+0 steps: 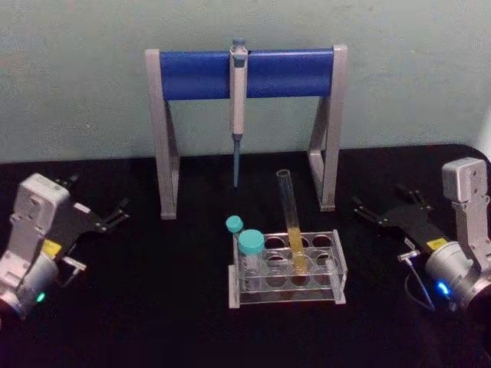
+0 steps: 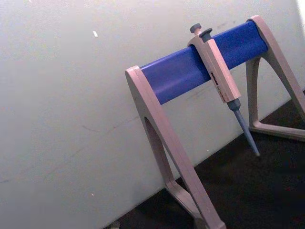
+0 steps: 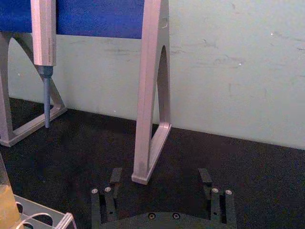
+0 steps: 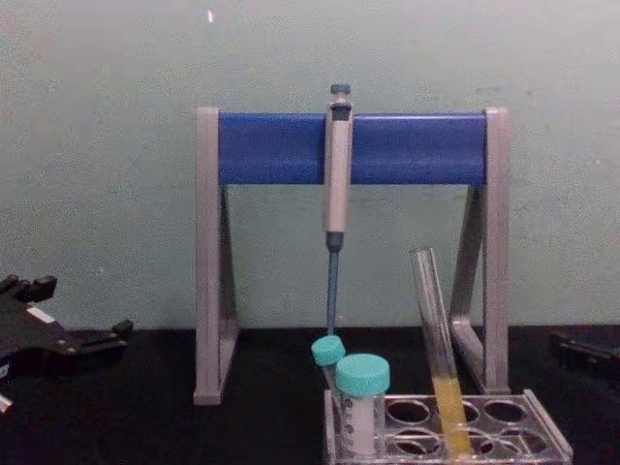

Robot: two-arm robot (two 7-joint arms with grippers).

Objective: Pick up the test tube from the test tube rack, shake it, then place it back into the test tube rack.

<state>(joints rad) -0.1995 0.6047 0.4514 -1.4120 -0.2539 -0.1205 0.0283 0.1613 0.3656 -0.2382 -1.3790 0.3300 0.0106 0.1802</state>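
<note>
The test tube (image 1: 291,222) stands leaning in the back row of the test tube rack (image 1: 285,296) at the table's middle, yellow liquid in its lower part. The chest view shows the test tube (image 4: 438,339) tilted in the rack (image 4: 544,433). An edge of the test tube (image 3: 5,200) and a corner of the rack (image 3: 45,218) show in the right wrist view. My left gripper (image 1: 116,214) rests open at the table's left, well away from the rack. My right gripper (image 1: 381,202) lies open to the rack's right, empty, fingers (image 3: 115,176) spread.
Two teal-capped vials (image 1: 251,245) stand in the rack's left end. Behind the rack stands a tall grey stand with a blue crossbar (image 1: 245,73), a grey pipette (image 1: 238,92) hanging from it. The black tabletop (image 1: 153,307) lies bare around the rack.
</note>
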